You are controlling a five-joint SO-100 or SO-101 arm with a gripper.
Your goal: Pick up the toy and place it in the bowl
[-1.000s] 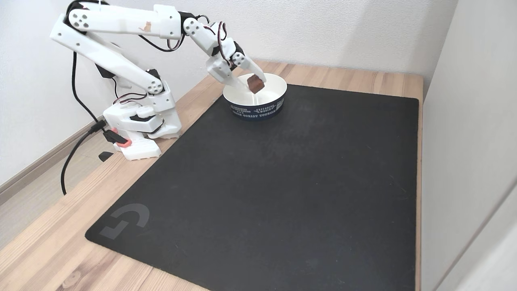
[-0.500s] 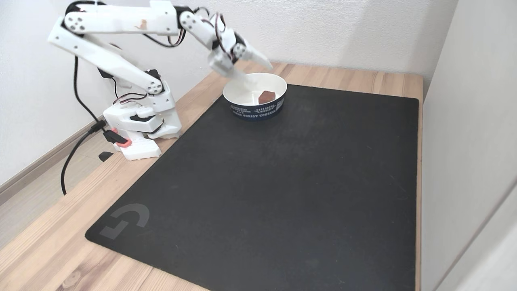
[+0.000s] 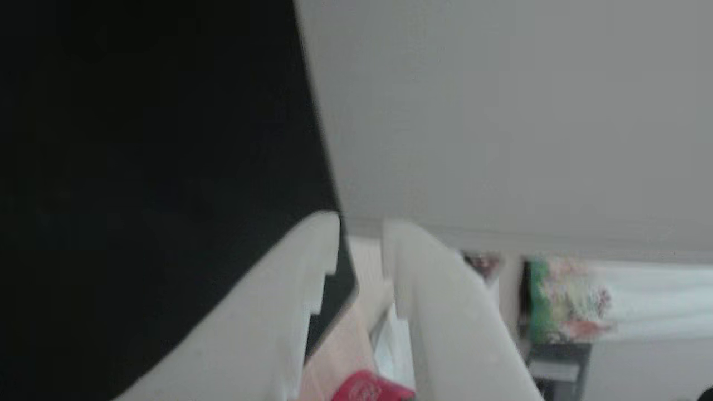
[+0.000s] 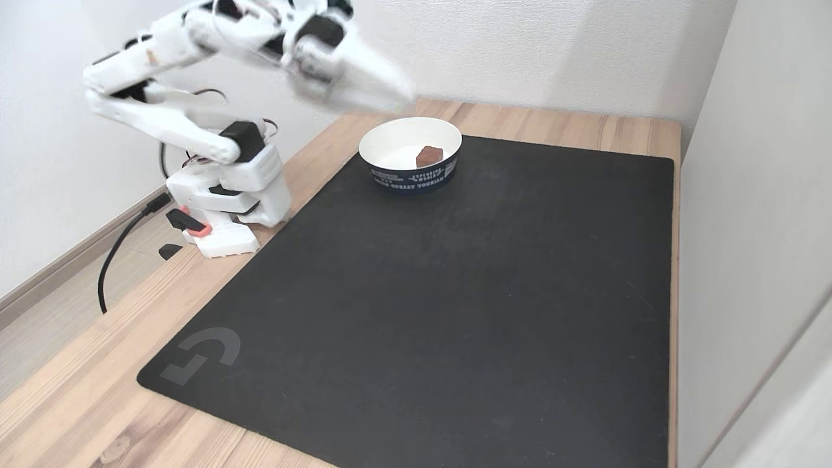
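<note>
The toy (image 4: 429,155), a small dark-red cube, lies inside the bowl (image 4: 392,134) toward its right side. The bowl is white inside with a dark blue lettered band outside and stands at the far left corner of the black mat (image 4: 442,292). My gripper (image 4: 398,94) is blurred by motion, raised above and to the left of the bowl, clear of it. In the other view my gripper (image 3: 361,225) points up the picture, its two white fingers (image 3: 423,289) a little apart and nothing between them.
The arm's white base (image 4: 224,208) sits on the wooden table (image 4: 78,390) left of the mat, with a black cable trailing off the edge. A pale wall (image 4: 747,195) closes the right side. Blurred coloured clutter (image 3: 562,301) shows in the other view.
The gripper let go of the toy over the bowl and the cube dropped in. Since then the arm has swung up and back to the left, away from the bowl.
</note>
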